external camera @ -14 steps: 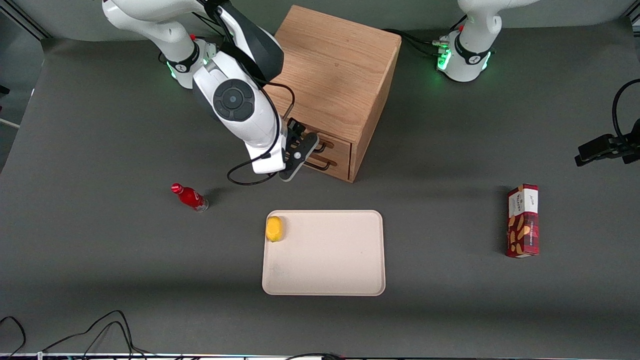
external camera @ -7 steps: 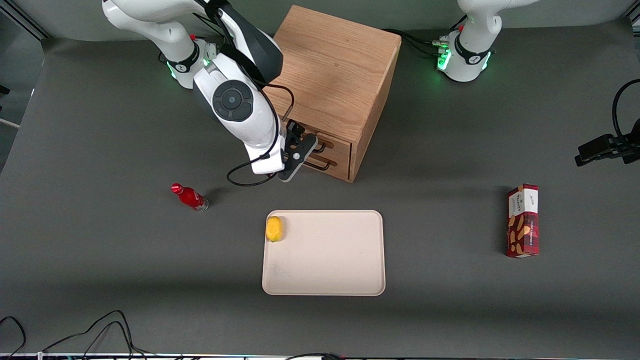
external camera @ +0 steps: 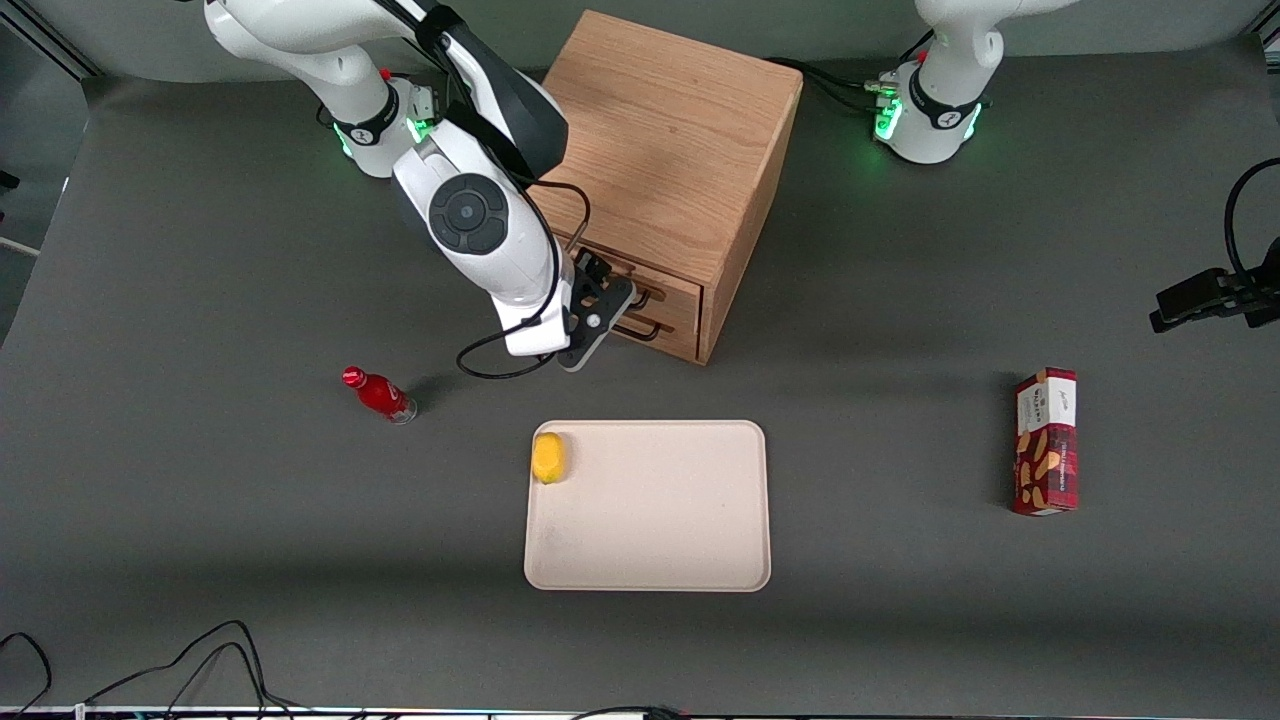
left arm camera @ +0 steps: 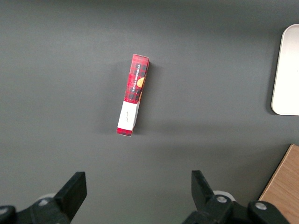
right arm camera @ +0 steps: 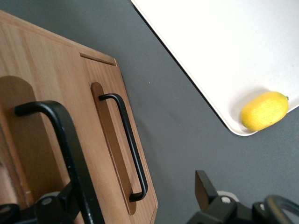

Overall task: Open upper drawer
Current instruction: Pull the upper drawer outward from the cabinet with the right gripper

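The oak cabinet (external camera: 670, 130) stands at the back of the table, both drawers shut. The upper drawer (external camera: 675, 291) has a light wood front and a thin black wire handle (external camera: 643, 293). My right gripper (external camera: 601, 282) is open and sits right in front of the drawer fronts, at the working arm's end of them. In the right wrist view the upper drawer's handle (right arm camera: 60, 135) looms close and runs down just inside one finger (right arm camera: 70, 198); the gripper (right arm camera: 138, 196) is spread wide around it. The lower drawer's handle (right arm camera: 128, 144) lies beside it, nearer the table.
A beige tray (external camera: 650, 560) lies nearer the front camera than the cabinet, with a lemon (external camera: 548, 457) in its corner. A red bottle (external camera: 380, 394) lies toward the working arm's end. A red snack box (external camera: 1046, 440) lies toward the parked arm's end.
The right arm has shifted slightly while the gripper stays at the drawer fronts. Both drawers look unchanged and shut.
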### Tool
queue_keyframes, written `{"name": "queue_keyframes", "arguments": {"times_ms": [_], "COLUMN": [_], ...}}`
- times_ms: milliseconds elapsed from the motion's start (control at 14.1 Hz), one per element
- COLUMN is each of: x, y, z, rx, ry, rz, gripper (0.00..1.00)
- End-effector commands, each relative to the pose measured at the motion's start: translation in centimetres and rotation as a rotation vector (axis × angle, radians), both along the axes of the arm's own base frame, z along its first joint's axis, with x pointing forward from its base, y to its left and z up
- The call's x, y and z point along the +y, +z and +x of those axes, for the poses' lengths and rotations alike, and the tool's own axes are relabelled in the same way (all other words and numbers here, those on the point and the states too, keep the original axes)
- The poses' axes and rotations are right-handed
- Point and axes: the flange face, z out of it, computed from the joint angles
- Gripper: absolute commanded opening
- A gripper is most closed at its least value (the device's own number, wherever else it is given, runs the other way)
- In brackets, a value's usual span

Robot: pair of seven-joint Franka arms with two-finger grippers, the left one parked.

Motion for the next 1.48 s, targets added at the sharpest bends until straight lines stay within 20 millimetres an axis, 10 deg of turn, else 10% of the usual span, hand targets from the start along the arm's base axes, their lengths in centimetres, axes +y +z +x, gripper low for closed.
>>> {"name": "queue_keyframes", "arguments": {"times_ms": [0,1414], "x": [-0.3,-4.3], "y": [0.0,-3.0], "z": [0.6,8.8], "rx": [-0.027,-0.025], "ry": [0.032,0.009], "rz": [0.003,0.062], "gripper": [1.00,1.00]}}
